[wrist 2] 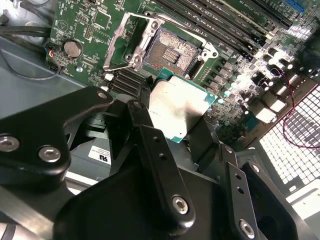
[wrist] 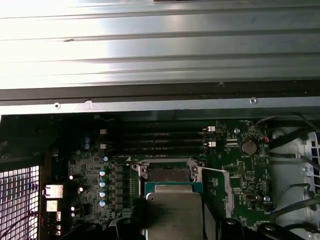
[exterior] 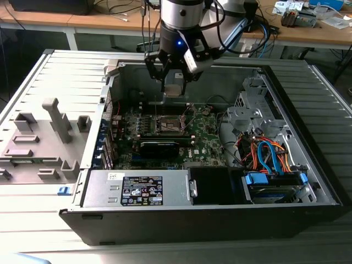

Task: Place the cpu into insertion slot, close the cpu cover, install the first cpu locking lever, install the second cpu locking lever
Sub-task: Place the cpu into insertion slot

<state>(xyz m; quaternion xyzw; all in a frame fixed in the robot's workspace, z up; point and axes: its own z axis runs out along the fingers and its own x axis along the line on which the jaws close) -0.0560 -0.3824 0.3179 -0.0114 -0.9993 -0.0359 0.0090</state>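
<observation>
The big grey table (exterior: 33, 214) had an open PC case (exterior: 236, 220) lying on it. Inside the case lay a green board (exterior: 208, 142).

The robot arm's gripper (exterior: 174, 88) hung over the board, down inside the case walls. Its black fingers (wrist 2: 145, 132) were pinched on the chip (wrist 2: 177, 105), one on each side. So the tool was part open & holding the chip, w/ the shiny grey top facing up.

The metal cover (wrist 2: 142, 46) was flipped open next to the socket (wrist 2: 172, 50). That left the brown-gold pin field bare. The chip was up in the air, near the socket but not over its middle, & not touching it. In the first wrist view the chip (wrist: 174, 212) sat close to the socket (wrist: 167, 175), w/ part of the dark frame in sight past the chip's edge.

My guess: the job in hand was step 1, getting the chip into the socket, abt halfway there.

To do it well, I think the chip had to stay flat, not tipped. Its edges had to line up w/ the dark frame, corner to corner. Then straight down, slow, no pushing, b/c those pins looked tiny & would bend easy. It should also keep clear of the open cover.
</observation>
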